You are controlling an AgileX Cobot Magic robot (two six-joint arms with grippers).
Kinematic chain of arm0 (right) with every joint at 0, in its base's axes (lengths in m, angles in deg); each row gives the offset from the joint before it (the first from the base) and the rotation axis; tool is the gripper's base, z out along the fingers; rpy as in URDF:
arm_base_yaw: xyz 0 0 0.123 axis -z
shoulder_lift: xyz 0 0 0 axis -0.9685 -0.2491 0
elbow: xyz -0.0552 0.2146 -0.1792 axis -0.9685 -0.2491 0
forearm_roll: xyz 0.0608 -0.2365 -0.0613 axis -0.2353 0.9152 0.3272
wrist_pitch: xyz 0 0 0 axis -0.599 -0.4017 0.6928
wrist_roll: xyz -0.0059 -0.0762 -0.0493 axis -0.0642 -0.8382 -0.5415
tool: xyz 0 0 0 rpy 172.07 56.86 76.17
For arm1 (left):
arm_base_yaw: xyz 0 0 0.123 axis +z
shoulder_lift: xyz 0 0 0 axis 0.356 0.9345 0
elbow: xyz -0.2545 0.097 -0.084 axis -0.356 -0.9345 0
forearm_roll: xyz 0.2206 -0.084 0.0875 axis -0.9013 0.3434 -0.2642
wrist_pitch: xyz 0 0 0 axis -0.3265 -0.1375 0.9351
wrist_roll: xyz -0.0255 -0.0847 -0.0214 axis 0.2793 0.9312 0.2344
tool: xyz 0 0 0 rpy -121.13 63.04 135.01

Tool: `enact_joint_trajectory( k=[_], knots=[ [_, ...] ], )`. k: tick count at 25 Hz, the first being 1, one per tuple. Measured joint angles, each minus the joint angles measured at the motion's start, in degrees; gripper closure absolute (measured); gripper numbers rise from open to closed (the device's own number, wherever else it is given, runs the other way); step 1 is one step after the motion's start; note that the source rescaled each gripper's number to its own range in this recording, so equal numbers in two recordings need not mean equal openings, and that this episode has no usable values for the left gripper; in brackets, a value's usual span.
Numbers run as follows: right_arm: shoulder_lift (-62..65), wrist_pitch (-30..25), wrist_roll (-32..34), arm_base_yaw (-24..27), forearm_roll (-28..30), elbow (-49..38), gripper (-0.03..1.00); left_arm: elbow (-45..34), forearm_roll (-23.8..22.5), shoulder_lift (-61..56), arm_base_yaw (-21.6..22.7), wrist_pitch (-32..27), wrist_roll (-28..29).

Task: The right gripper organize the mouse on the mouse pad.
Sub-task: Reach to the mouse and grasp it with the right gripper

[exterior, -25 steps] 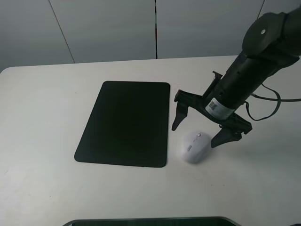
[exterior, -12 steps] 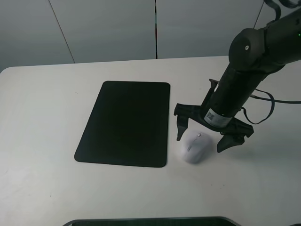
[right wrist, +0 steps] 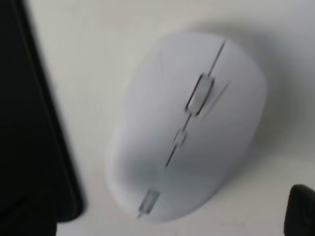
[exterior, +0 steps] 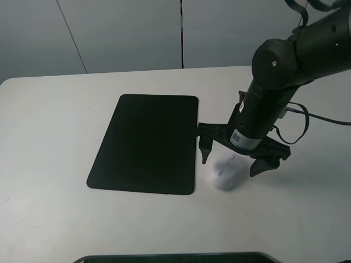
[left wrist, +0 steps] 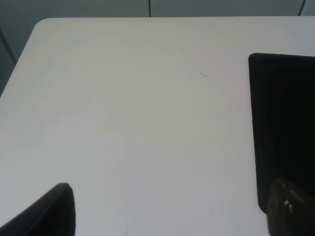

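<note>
The white mouse [exterior: 224, 173] lies on the white table just right of the black mouse pad [exterior: 145, 142], near the pad's front right corner and off it. My right gripper [exterior: 230, 164] is open and low over the mouse, one finger on each side, not closed on it. The right wrist view shows the mouse [right wrist: 187, 128] close up, with the pad's edge [right wrist: 29, 123] beside it and one fingertip [right wrist: 301, 211] at the frame's edge. My left gripper [left wrist: 172, 216] is open and empty over bare table, with the pad [left wrist: 285, 123] at one side.
The table [exterior: 55, 126] is white, with a grey wall behind it. A dark object [exterior: 175, 257] pokes in at the front edge. The right arm's black cable [exterior: 304, 129] hangs right of the gripper.
My right gripper has barely moved, and its open fingers still straddle the mouse. The mouse and the pad have not moved.
</note>
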Motion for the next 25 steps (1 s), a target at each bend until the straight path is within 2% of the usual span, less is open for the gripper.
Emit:
enact_joint_trajectory(
  k=[9,25],
  knots=[
    [-2.92,-2.97,3.11,-0.09,1.82,2.59,-0.03,0.0,-0.04,0.0,0.0,0.0,0.0],
    [-6.45,-1.0,4.9,-0.09,1.52,3.19,-0.03,0.0,-0.13,0.0,0.0,0.0,0.0]
  ],
)
